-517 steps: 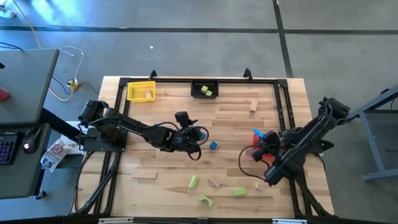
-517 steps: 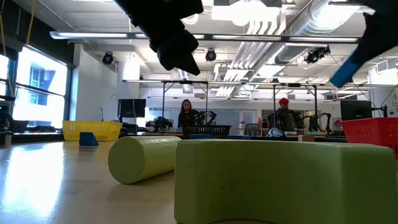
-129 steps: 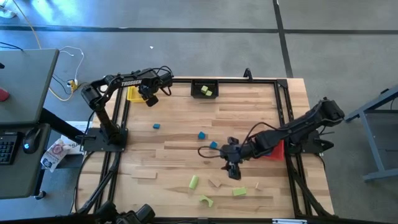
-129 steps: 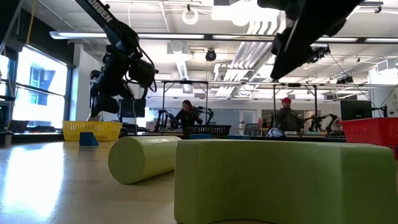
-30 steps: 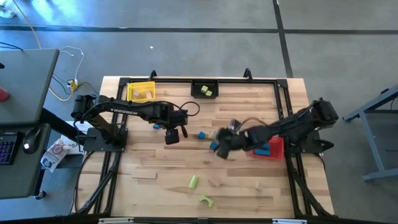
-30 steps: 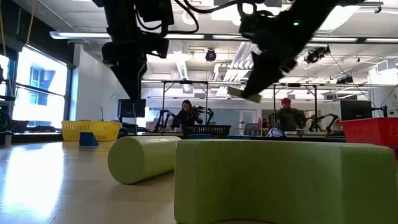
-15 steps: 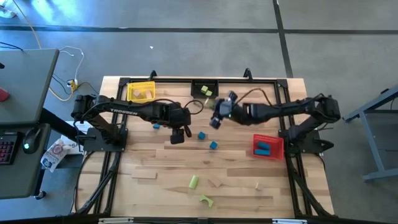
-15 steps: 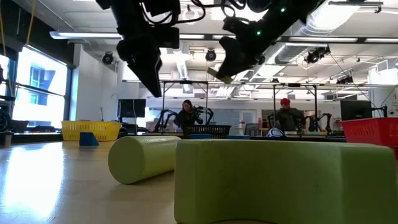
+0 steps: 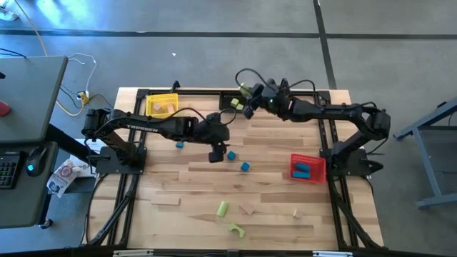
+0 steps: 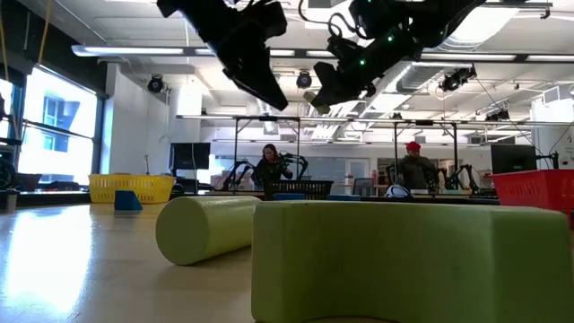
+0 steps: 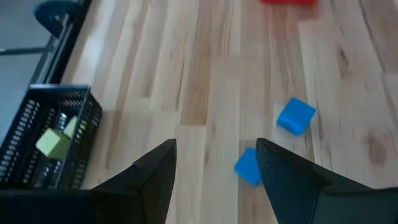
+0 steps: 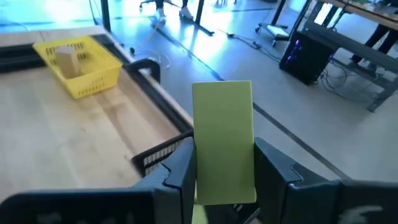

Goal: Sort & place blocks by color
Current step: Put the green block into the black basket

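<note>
A light green block sits clamped between the fingers of the right gripper, its long axis running out along the fingers and well past their tips; in the high view this gripper hangs at the upper centre of the frame, right beside the black bin, which shows just under the block in the right wrist view and already holds green pieces; judged from that, the block has only to travel a little further over the bin's rim before it can be let go. Lower and left of centre in the high view, the left gripper hovers with its fingers half open and nothing between them; a blue block lies just ahead of it, nearer one finger than the middle of the gap, and a second blue block lies further off toward the red bin. The left arm is plainly the nearer one for both blue blocks; the yellow bin stands at the upper left.
</note>
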